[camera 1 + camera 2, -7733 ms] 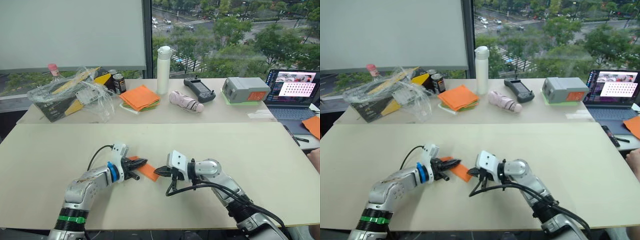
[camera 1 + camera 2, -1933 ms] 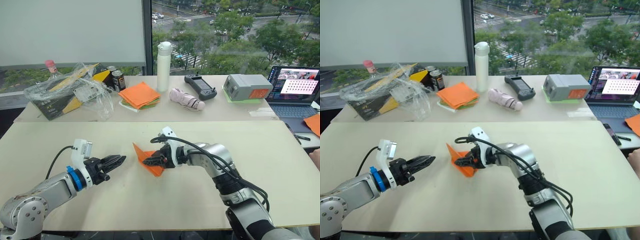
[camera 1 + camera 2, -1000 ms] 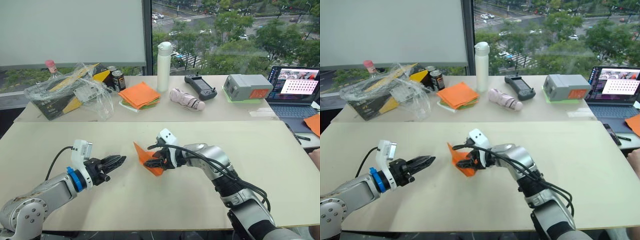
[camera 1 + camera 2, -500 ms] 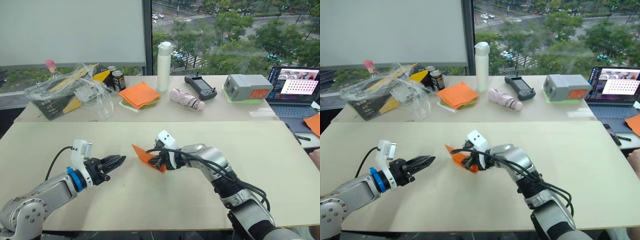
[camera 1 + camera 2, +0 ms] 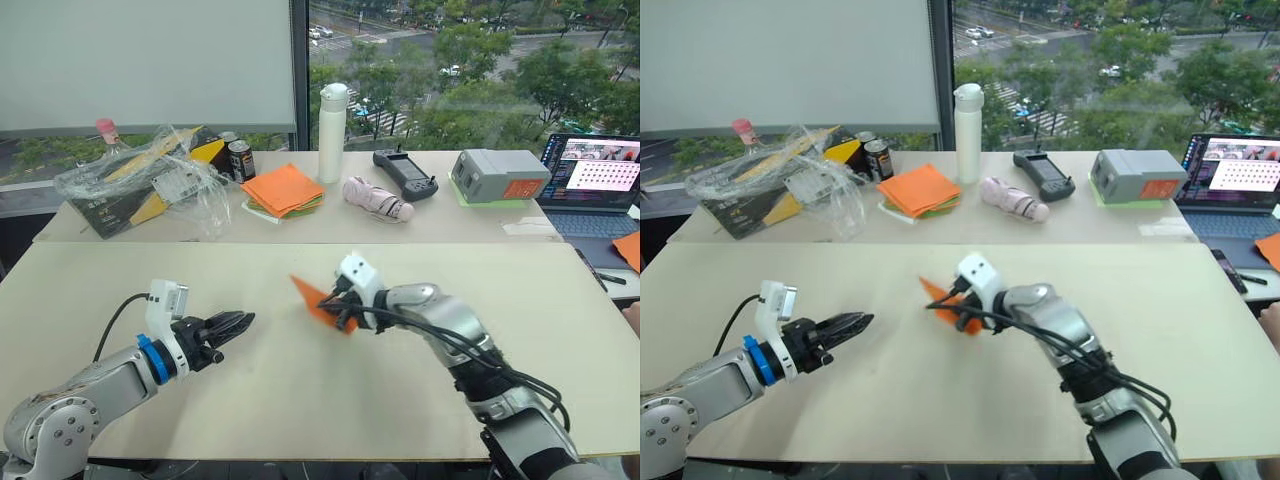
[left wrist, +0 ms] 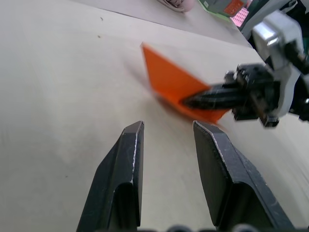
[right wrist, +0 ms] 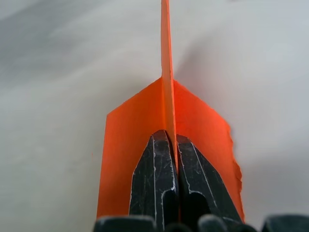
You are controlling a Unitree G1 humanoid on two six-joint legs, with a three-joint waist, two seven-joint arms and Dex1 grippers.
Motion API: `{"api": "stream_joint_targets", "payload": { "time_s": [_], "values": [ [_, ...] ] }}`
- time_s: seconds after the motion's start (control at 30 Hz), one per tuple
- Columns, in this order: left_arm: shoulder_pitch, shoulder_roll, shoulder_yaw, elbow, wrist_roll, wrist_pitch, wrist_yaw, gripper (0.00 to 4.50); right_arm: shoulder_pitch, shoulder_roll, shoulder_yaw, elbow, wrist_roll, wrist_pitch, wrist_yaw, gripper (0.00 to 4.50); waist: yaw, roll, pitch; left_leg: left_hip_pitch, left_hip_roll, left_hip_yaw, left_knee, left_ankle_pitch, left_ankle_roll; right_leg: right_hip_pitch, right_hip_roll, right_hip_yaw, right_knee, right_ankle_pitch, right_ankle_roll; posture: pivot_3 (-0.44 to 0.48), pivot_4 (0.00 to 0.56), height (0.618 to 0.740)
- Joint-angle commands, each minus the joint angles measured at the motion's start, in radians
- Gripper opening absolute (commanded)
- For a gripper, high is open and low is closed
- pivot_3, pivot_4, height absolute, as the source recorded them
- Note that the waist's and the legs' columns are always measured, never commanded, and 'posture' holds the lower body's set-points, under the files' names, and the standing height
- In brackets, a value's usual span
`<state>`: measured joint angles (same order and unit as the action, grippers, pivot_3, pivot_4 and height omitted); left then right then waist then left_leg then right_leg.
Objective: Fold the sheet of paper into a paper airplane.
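The sheet of paper is creased into a small pointed paper airplane [image 5: 313, 297] of bright orange, held just above the near table [image 5: 520, 300] at its middle. My right gripper [image 5: 338, 309] is shut on it. In the right wrist view the black fingers [image 7: 154, 164] pinch the centre fold of the paper airplane [image 7: 164, 111], with a wing spread to each side. My left gripper [image 5: 245, 320] hovers to the left of it, apart from it and pointing at it. In the left wrist view its fingers [image 6: 133, 145] are open and empty, facing the paper airplane [image 6: 176, 84].
On the back table stand a pile of orange and green sheets [image 5: 283, 190], a white bottle [image 5: 331, 133], a plastic bag over boxes [image 5: 150, 185], a can [image 5: 239, 160], a pink object [image 5: 374, 197], a black controller [image 5: 404, 172], a grey box [image 5: 499, 177] and a laptop [image 5: 598, 175].
My right gripper has carried the orange paper a little to the right and up, and the paper's point now stands higher. The left arm has moved up and away to the left, and its gripper has opened.
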<state>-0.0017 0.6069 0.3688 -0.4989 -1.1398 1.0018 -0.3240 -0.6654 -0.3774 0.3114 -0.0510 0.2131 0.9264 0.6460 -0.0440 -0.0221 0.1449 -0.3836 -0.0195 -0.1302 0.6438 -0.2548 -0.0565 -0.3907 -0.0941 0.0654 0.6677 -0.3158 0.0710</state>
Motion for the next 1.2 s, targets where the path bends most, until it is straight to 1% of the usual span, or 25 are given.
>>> {"api": "stream_joint_targets", "payload": {
  "time_s": [0.03, 0.2, 0.3, 0.4, 0.5, 0.67, 0.77, 0.9, 1.07, 1.2],
  "values": [
    [-0.005, 0.001, -0.003, -0.037, 0.001, -0.032, -0.008, 1.73, 0.004, -0.019, -0.098, -0.084, -0.003, 0.043, -0.066, 0.02, -0.001, 0.0, 0.0, 0.0, 0.0, 0.0, 0.0, 0.0, 0.0, 0.0, 0.0, 0.0, 0.0, 0.0, 0.0, 0.0, 0.15, 0.74],
    [-0.011, 0.005, -0.022, -0.025, 0.01, -0.04, -0.025, 1.73, 0.018, -0.053, -0.234, -0.114, -0.019, 0.095, -0.175, 0.02, -0.001, 0.0, 0.0, 0.0, 0.0, 0.0, 0.0, 0.0, 0.0, 0.0, 0.0, 0.0, 0.0, 0.0, 0.0, 0.0, 0.15, 0.74],
    [-0.019, 0.009, -0.034, -0.016, 0.012, -0.043, -0.043, 1.73, 0.04, -0.077, -0.298, -0.12, -0.036, 0.084, -0.23, 0.02, 0.002, 0.0, 0.0, 0.0, 0.0, 0.001, 0.0, 0.0, 0.0, 0.0, 0.0, 0.001, 0.0, 0.0, 0.0, 0.0, 0.15, 0.74],
    [-0.038, 0.014, -0.049, -0.005, 0.027, -0.05, -0.063, 1.73, 0.079, -0.114, -0.361, -0.086, -0.09, 0.044, -0.314, 0.02, 0.004, 0.0, 0.0, 0.0, 0.0, 0.001, 0.0, 0.0, 0.0, 0.0, 0.0, 0.001, -0.001, 0.0, 0.0, 0.0, 0.15, 0.74],
    [-0.052, 0.016, -0.056, 0.005, 0.034, -0.05, -0.078, 1.73, 0.106, -0.127, -0.407, -0.084, -0.117, 0.04, -0.373, 0.02, 0.002, 0.0, 0.0, 0.0, 0.0, 0.002, 0.0, 0.0, 0.0, 0.001, 0.0, 0.001, -0.001, 0.0, 0.0, 0.0, 0.15, 0.74],
    [-0.068, 0.02, -0.066, 0.022, 0.049, -0.053, -0.1, 1.73, 0.148, -0.132, -0.448, -0.126, -0.138, 0.045, -0.42, 0.02, -0.007, 0.0, 0.0, 0.0, 0.001, 0.003, 0.0, 0.0, 0.001, 0.0, 0.001, 0.002, 0.0, 0.0, 0.0, 0.0, 0.15, 0.74],
    [-0.077, 0.024, -0.071, 0.034, 0.055, -0.053, -0.113, 1.73, 0.181, -0.139, -0.464, -0.14, -0.147, 0.036, -0.435, 0.02, -0.003, 0.0, 0.0, 0.0, 0.001, 0.003, 0.0, 0.0, 0.001, 0.0, 0.001, 0.002, 0.0, 0.0, 0.0, 0.0, 0.15, 0.74],
    [-0.086, 0.03, -0.078, 0.045, 0.068, -0.055, -0.129, 1.73, 0.226, -0.141, -0.499, -0.117, -0.157, 0.039, -0.46, 0.02, 0.001, 0.0, 0.0, 0.0, 0.0, 0.003, 0.0, 0.0, 0.001, 0.001, 0.0, 0.002, -0.001, 0.0, 0.0, 0.0, 0.15, 0.74],
    [-0.091, 0.03, -0.079, 0.05, 0.077, -0.051, -0.14, 1.73, 0.288, -0.137, -0.513, -0.119, -0.181, 0.025, -0.489, 0.02, 0.001, 0.0, 0.0, 0.0, 0.0, 0.004, 0.0, 0.0, 0.001, 0.001, 0.0, 0.002, -0.001, 0.0, 0.0, 0.0, 0.15, 0.74],
    [-0.092, 0.029, -0.077, 0.051, 0.08, -0.049, -0.142, 1.73, 0.305, -0.124, -0.536, -0.109, -0.18, 0.033, -0.517, 0.02, -0.002, 0.0, 0.0, 0.0, 0.0, 0.004, 0.0, 0.0, 0.001, 0.001, 0.0, 0.002, 0.0, 0.0, 0.0, 0.0, 0.15, 0.74]
  ]
}}
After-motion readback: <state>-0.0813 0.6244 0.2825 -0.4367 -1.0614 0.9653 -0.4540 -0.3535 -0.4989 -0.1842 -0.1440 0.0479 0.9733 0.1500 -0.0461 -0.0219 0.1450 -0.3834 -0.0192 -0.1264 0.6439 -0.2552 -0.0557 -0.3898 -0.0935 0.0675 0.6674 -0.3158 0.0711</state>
